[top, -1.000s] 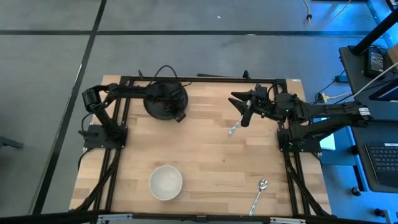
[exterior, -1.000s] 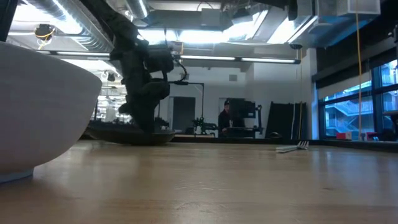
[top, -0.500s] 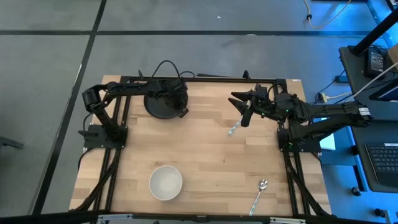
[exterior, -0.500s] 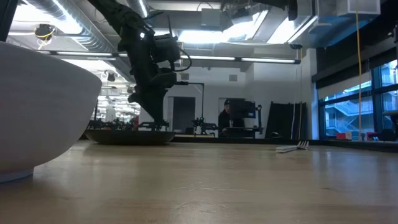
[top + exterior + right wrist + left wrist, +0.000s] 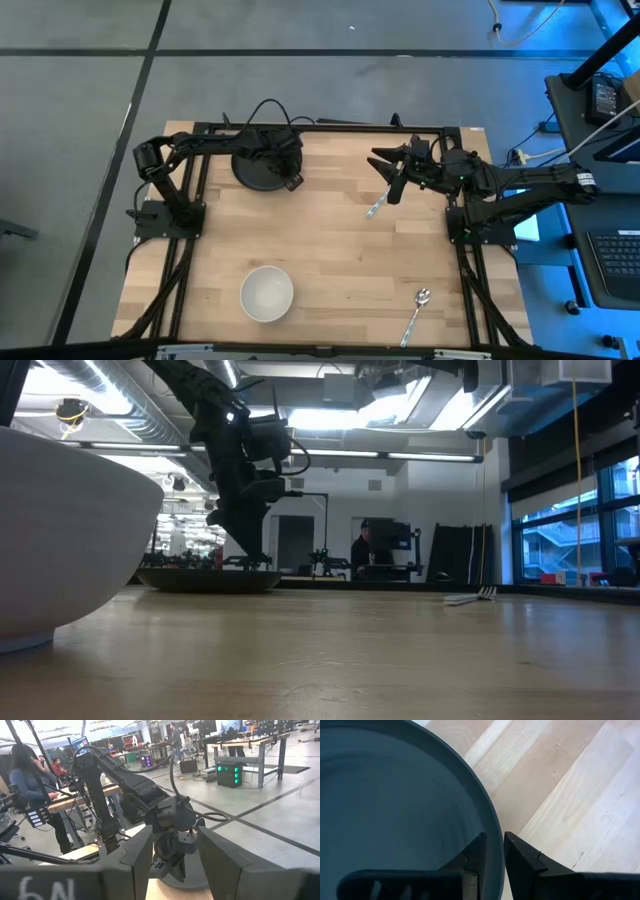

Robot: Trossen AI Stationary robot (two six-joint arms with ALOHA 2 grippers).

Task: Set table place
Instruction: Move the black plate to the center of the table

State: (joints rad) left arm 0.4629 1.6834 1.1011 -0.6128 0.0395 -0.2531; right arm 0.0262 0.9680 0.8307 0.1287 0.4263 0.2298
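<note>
A dark round plate (image 5: 255, 170) lies flat on the light wood table (image 5: 330, 250) at the far left. My left gripper (image 5: 290, 180) is slightly open just over the plate's right rim. It also shows in the left wrist view (image 5: 502, 865) and the low view (image 5: 262, 560). My right gripper (image 5: 392, 183) is open and empty, held above the table at the far right. A fork (image 5: 375, 207) lies on the table just near of it. A white bowl (image 5: 267, 293) and a spoon (image 5: 417, 312) rest near the front edge. My left gripper is poised over the plate's rim (image 5: 495, 835) on its right side, one finger inside the plate and one outside it. The fingers come from above, pointing down. The plate rests flat on the table.
The black table frame (image 5: 330, 128) runs along the far edge behind the plate. Bare wood lies in the table's middle between plate, fork and bowl. People and workbenches show in the room beyond the table.
My left gripper has tipped more upright over the plate's right rim and gone a little toward the far edge. The plate, which looked slightly raised and tilted a second ago, now lies flat. In the last half second nothing has moved.
</note>
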